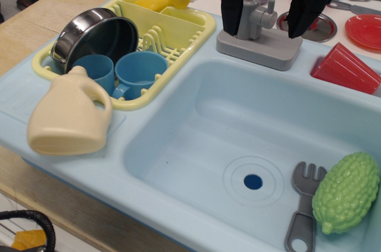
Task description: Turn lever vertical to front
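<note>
The grey toy faucet stands on its rectangular grey base behind the sink basin. The lever is a small grey stub on the right side of the column, pointing up. My black gripper hangs from the top edge over the faucet. Its jaws are open. The left finger is left of the column and the right finger is well right of the lever. Neither finger visibly touches the lever. The top of the column is hidden by the gripper body.
The light-blue sink basin holds a grey fork and a green bumpy vegetable. A yellow rack holds a metal bowl and two blue cups. A cream jug lies at the left. A red cup and a red plate are at the right.
</note>
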Controlling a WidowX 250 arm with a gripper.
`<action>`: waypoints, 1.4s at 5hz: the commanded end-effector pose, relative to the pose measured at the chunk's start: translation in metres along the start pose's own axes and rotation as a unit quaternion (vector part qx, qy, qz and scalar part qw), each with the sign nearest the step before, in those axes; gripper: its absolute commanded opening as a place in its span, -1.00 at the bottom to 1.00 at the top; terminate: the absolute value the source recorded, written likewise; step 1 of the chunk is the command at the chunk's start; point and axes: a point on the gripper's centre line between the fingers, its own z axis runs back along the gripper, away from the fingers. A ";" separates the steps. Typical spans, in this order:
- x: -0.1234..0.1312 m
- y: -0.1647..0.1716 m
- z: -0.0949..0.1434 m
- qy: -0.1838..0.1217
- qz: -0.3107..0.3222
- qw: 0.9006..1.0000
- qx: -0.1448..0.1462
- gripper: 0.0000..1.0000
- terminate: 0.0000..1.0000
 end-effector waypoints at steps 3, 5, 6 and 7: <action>0.032 -0.012 0.004 -0.053 -0.034 0.998 -0.004 1.00 -1.00; 0.050 -0.024 -0.002 -0.066 -0.067 0.995 -0.014 1.00 -1.00; 0.051 -0.022 -0.010 -0.060 -0.064 0.996 -0.019 1.00 -1.00; 0.055 -0.021 -0.018 -0.070 -0.070 0.994 -0.036 1.00 -1.00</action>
